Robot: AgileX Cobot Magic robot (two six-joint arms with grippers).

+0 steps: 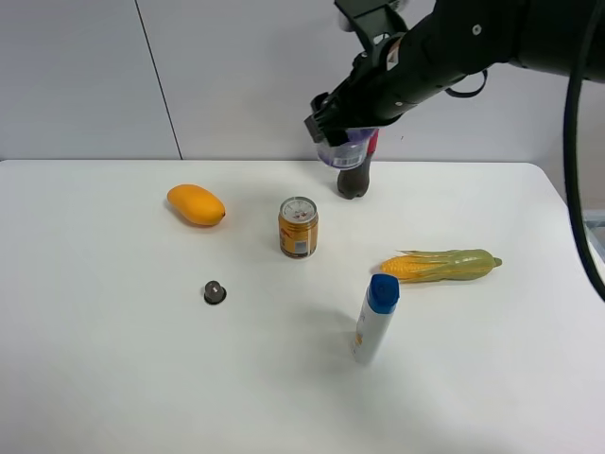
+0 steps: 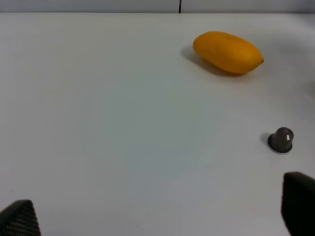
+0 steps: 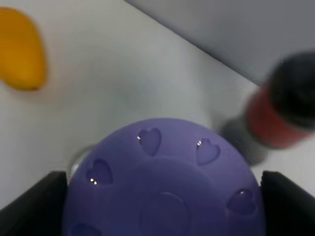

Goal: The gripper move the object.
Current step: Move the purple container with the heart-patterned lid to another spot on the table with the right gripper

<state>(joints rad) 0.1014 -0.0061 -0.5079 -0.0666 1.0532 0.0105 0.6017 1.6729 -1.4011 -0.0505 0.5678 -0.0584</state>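
White table; right gripper hides most of object.

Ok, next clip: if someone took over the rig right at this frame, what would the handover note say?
Right hand: shut on the purple-lidded tub, which looks lifted clear of the table at the back, close to the dark bottle.
Left hand: open and empty, with the mango and the small dark capsule ahead of it.
Done: tub picked up.
Left: carry it over, set it down, let go. The drop spot is not shown. Mind the can on the way.
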